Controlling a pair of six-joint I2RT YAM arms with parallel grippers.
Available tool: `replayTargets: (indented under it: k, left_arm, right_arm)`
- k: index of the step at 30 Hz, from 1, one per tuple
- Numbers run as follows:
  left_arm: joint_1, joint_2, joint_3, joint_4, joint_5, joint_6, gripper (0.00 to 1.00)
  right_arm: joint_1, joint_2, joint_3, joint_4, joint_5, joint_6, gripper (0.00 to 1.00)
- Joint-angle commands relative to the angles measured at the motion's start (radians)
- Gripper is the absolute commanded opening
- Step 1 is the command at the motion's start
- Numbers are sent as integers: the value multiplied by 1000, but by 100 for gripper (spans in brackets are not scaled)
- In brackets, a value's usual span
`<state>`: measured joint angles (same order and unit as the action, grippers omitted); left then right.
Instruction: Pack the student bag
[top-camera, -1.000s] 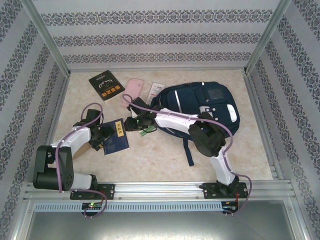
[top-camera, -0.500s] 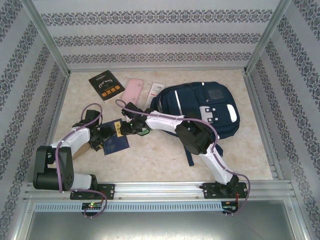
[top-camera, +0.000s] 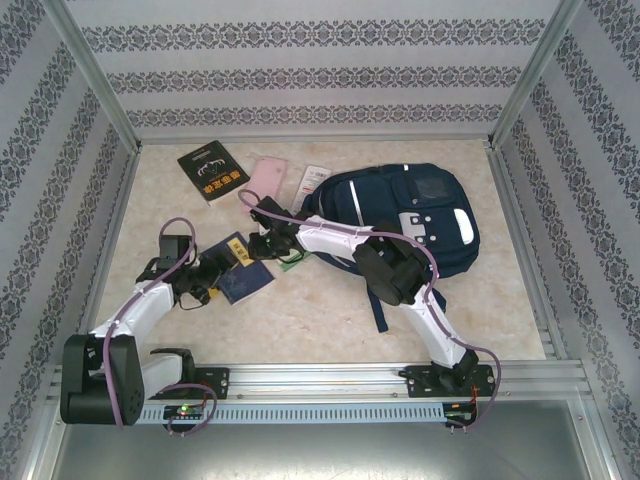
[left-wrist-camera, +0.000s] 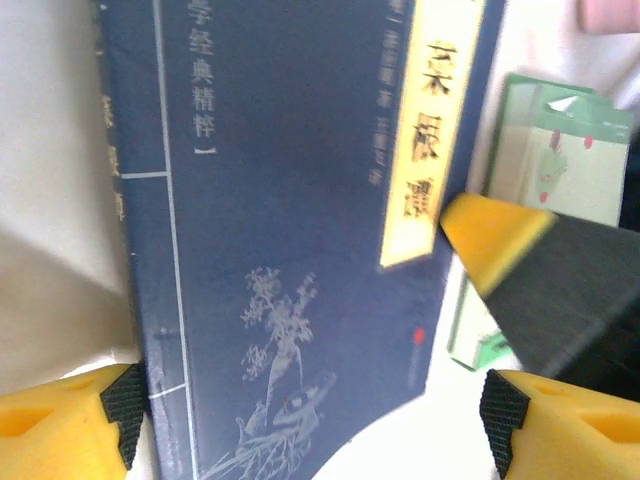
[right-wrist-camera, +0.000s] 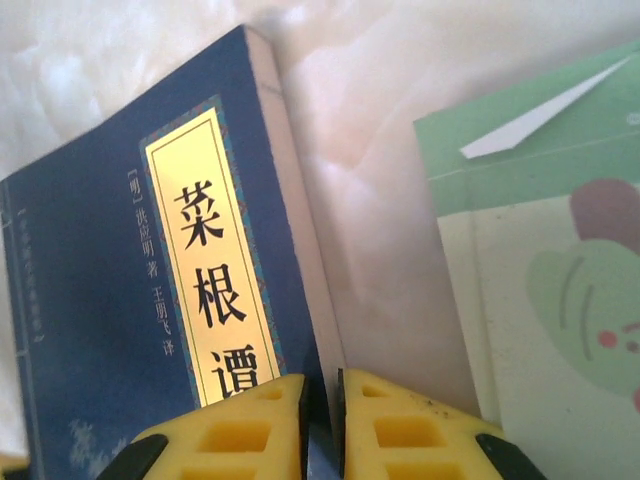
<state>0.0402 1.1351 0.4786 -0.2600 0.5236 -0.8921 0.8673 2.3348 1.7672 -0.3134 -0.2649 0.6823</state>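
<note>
patterned grey-and-white wallpaper closes in a pale marbled tabletop. the student bag lies flat toward the right rear with its front patches up and its straps trailing toward the near edge. it looks soft and floppy and is probably light while empty. its fabric will likely sag and fold rather than keep a mouth open. the surest holds are probably the zip rim at its top or a strap, not the slack front panel. to its left lie a blue book and a green card. farther back are a black book, a pink case and a white packet.

the right arm bends sharply over the bag's near-left corner and runs low to the left. the right pincer shows only a thin slit between its pads, right at the blue book's edge beside the yellow title strip, and appears to nip that edge. the left arm stretches forward from its base with the wrist low. the left pincer gapes wide, a pad on either side of the book's lower end. i cannot tell whether they touch it.
</note>
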Motion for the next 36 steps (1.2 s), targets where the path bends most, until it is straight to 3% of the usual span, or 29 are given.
replayTargets:
  k: [1, 11, 15, 18, 23, 26, 31, 36]
  left_arm:
    - [-26, -8, 40, 242, 195, -23, 84]
    - [-25, -55, 6, 265, 73, -83, 74]
    - [-25, -46, 61, 93, -5, -19, 51]
    - [-25, -49, 71, 19, -44, 6, 25]
    - [-25, -83, 74, -17, -64, 5, 4]
    - [-24, -103, 89, -40, -77, 11, 0]
    - [-26, -123, 114, -53, -72, 7, 0]
    - [-26, -135, 136, -53, -53, -5, 0]
  right_arm:
    - [68, 5, -8, -4, -141, -2, 17]
    - [61, -27, -18, -12, -142, -13, 17]
    - [52, -56, -26, -17, -136, -20, 20]
    - [43, -95, -25, -36, -120, -36, 23]
    - [22, -200, -25, -98, -54, -102, 31]
    - [-13, -269, -43, -163, 39, -143, 38]
    - [-97, -377, -121, -254, 237, -201, 40]
    - [-219, -434, -211, -289, 301, -233, 44]
